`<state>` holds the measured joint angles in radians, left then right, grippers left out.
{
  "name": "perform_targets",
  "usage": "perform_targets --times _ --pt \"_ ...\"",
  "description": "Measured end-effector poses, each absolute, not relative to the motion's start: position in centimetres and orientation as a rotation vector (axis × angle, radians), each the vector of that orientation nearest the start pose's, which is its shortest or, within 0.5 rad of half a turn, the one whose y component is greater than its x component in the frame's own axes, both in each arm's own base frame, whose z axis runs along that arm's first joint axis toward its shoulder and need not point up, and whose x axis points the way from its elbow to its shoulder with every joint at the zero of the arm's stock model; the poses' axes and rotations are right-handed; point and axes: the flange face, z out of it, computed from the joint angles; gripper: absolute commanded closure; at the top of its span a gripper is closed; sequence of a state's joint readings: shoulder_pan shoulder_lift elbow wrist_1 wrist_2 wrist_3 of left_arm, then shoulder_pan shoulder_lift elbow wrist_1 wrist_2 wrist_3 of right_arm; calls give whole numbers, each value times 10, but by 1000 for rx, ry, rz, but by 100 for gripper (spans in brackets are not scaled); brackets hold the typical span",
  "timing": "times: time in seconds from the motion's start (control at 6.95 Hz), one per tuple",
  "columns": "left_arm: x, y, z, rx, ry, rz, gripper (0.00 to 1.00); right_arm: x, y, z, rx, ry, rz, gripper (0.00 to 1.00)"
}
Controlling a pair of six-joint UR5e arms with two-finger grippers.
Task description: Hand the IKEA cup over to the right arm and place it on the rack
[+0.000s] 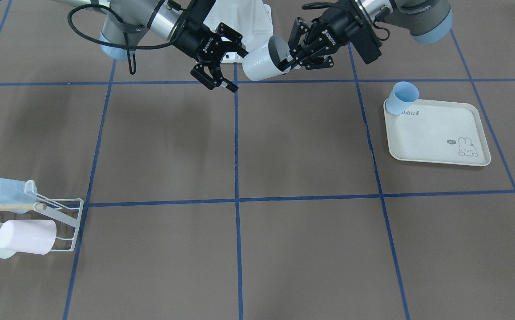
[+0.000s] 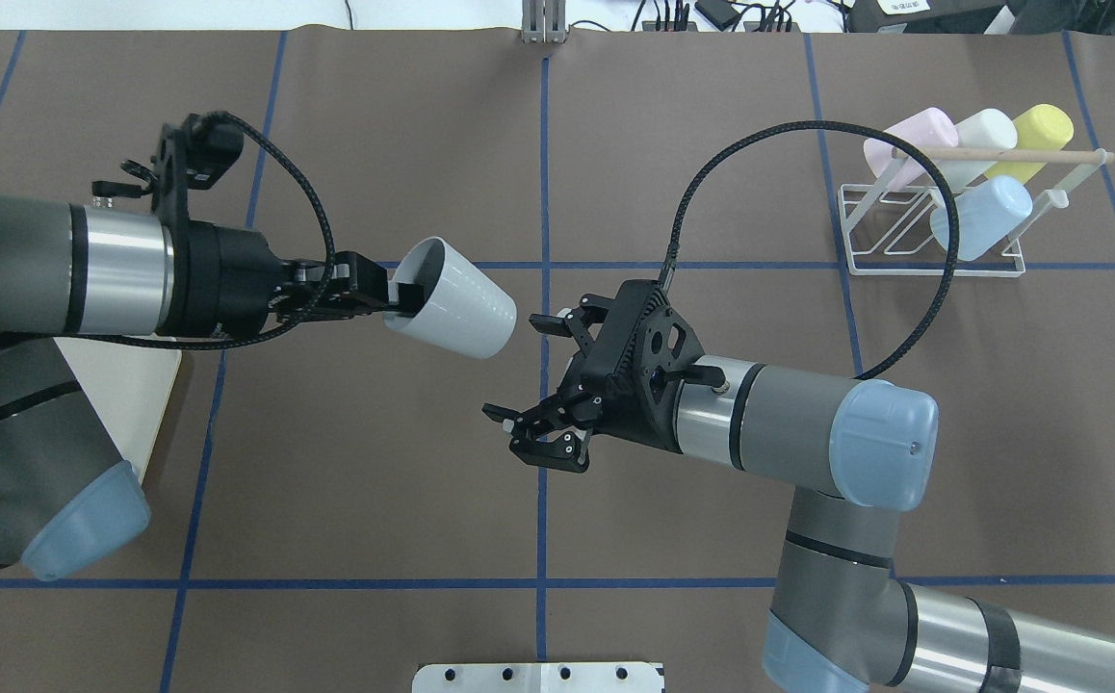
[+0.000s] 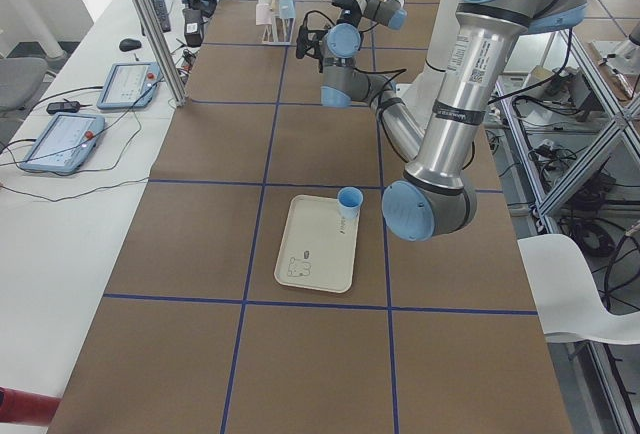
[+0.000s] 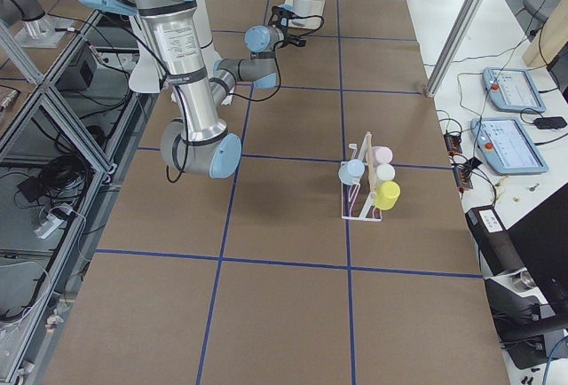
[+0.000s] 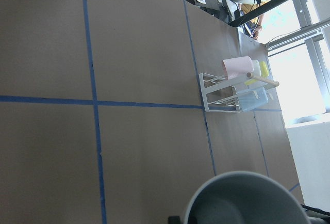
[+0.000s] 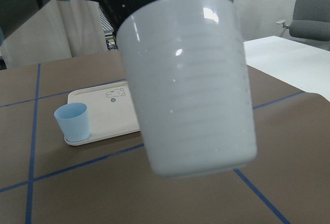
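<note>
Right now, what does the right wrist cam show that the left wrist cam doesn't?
Right wrist only: the small blue cup standing at a corner of the cream tray.
Left wrist only: the white wire rack loaded with pastel cups.
Both: the white cup, seen as an outer wall in the right wrist view and as an open mouth in the left, plus the brown table with blue tape lines.

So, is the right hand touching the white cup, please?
Apart. The overhead view shows table between the open right hand and the white cup gripped by the left hand.
</note>
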<state>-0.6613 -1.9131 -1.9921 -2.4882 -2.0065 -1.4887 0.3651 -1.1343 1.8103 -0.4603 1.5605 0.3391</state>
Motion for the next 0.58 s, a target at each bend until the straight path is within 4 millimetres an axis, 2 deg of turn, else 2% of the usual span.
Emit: perform_targets --times 0.58 --pt "361 -366 181 263 1650 -51 100 -475 -326 181 1327 -1270 -612 0"
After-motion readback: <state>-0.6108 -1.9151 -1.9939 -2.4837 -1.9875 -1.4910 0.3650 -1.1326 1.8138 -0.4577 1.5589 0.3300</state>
